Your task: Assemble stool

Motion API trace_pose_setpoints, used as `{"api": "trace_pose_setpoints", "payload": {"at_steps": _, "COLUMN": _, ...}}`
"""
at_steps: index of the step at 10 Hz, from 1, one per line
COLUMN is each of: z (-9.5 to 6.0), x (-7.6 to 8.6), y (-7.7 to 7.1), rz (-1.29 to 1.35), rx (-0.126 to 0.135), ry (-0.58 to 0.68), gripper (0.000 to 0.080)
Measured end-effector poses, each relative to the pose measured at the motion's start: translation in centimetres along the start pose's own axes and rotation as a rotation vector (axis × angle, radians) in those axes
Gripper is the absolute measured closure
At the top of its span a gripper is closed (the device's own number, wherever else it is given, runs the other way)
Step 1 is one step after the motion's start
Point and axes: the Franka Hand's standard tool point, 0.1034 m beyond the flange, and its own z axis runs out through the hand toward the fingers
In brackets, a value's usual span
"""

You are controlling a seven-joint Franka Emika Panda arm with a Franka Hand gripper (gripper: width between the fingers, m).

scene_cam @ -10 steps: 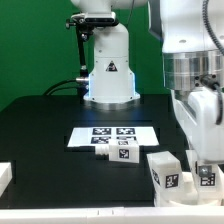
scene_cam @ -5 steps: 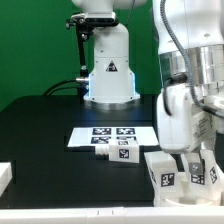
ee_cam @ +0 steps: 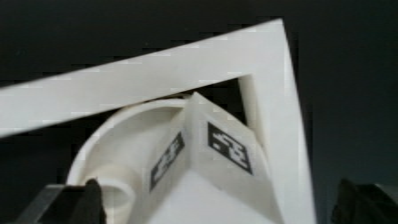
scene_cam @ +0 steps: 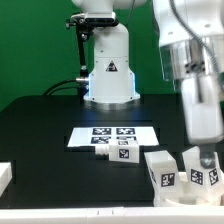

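Note:
In the exterior view, one white tagged stool leg (scene_cam: 115,152) lies just in front of the marker board (scene_cam: 112,134). At the exterior view's right, another leg (scene_cam: 163,170) stands upright beside a further tagged white part (scene_cam: 197,177). My gripper (scene_cam: 207,160) hangs down right over that part. In the wrist view, a white tagged leg (ee_cam: 222,150) stands between my dark fingertips (ee_cam: 71,205), next to the rounded white seat (ee_cam: 121,150). The gripper (ee_cam: 217,205) is open, its jaws wide on either side of the leg.
The robot's white base (scene_cam: 110,70) stands at the back centre. A white block (scene_cam: 5,176) sits at the front of the exterior view's left. In the wrist view, a white angled rail (ee_cam: 267,70) runs round the seat and leg.
The jaws have spread wide and let go of the white part at the exterior view's right. The arm's wrist has shifted and risen a little above it.

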Motion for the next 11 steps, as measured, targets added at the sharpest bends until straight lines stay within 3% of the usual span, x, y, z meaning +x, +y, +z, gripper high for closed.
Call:
{"api": "trace_pose_setpoints", "payload": {"at_steps": 5, "z": -0.1, "x": 0.4, "y": -0.1, "rz": -0.379, "rx": -0.004, "ry": 0.003, "gripper": 0.0151}}
{"api": "trace_pose_setpoints", "payload": {"at_steps": 6, "z": -0.7, "x": 0.1, "y": 0.3, "rz": -0.542, "rx": -0.079, "ry": -0.012, "gripper": 0.0151}}
{"api": "trace_pose_setpoints", "payload": {"at_steps": 8, "z": -1.9, "x": 0.1, "y": 0.2, "rz": -0.922, "rx": -0.15, "ry": -0.028, "gripper": 0.0151}}
{"api": "trace_pose_setpoints", "payload": {"at_steps": 9, "z": -1.7, "x": -0.5, "y": 0.4, "rz": -1.013, "rx": -0.159, "ry": -0.018, "gripper": 0.0151}}
{"api": "trace_pose_setpoints", "payload": {"at_steps": 11, "z": -1.7, "x": 0.0, "y": 0.4, "rz": -1.135, "rx": -0.163, "ry": -0.024, "gripper": 0.0151}}
